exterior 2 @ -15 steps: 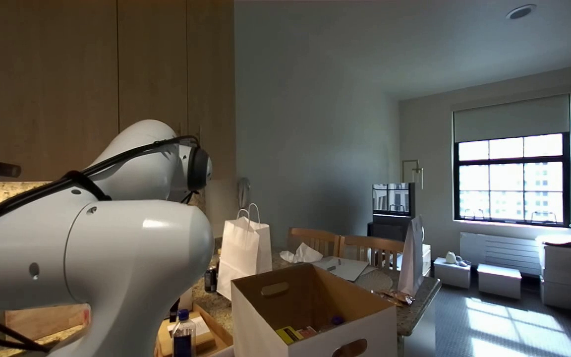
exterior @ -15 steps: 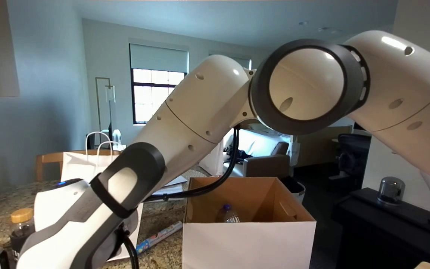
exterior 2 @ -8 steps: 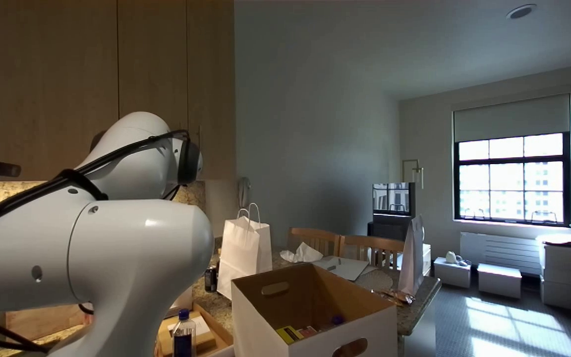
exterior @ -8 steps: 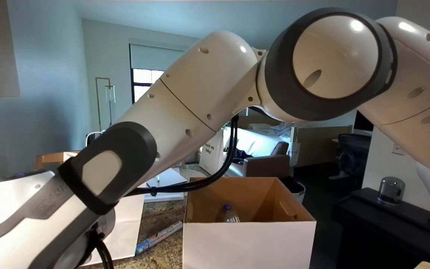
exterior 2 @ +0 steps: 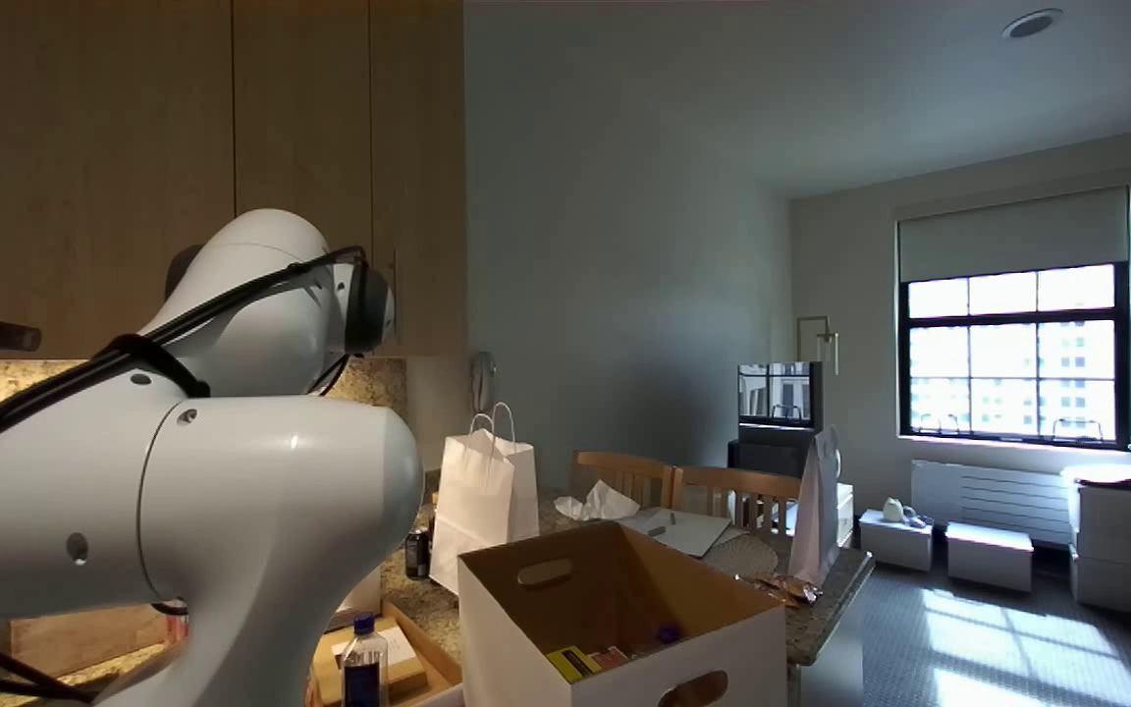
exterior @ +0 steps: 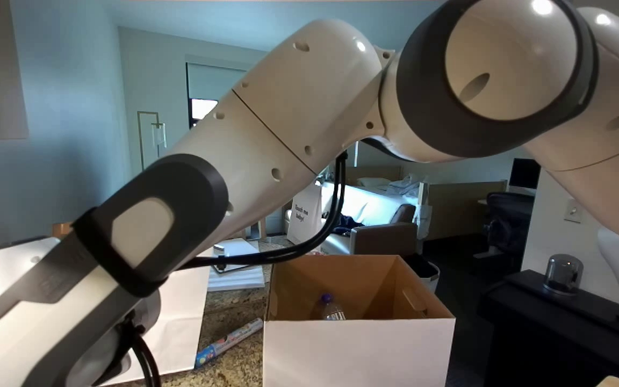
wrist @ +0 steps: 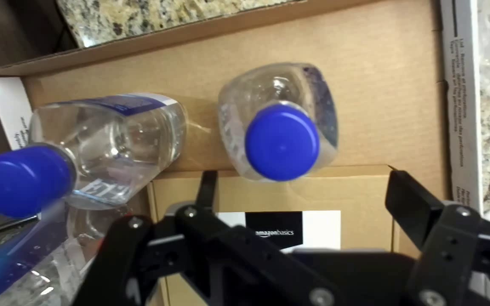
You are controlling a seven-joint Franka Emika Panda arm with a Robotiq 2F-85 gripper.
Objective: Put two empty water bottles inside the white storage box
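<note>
drawn up and back at the elbow (exterior: 511,59) since a second ago, with an empty, wide-spread claw (wrist: 302,182) near a blue-capped water bottle (wrist: 281,127) in the cardboard tray (wrist: 389,93), liable through sideways drift to knock the neighbouring bottle (wrist: 100,144).

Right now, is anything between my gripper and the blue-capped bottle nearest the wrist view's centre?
Nothing visible stands between the open gripper and that bottle. The amazonbasics carton, seen behind the gripper, might limit how low it can go.
</note>
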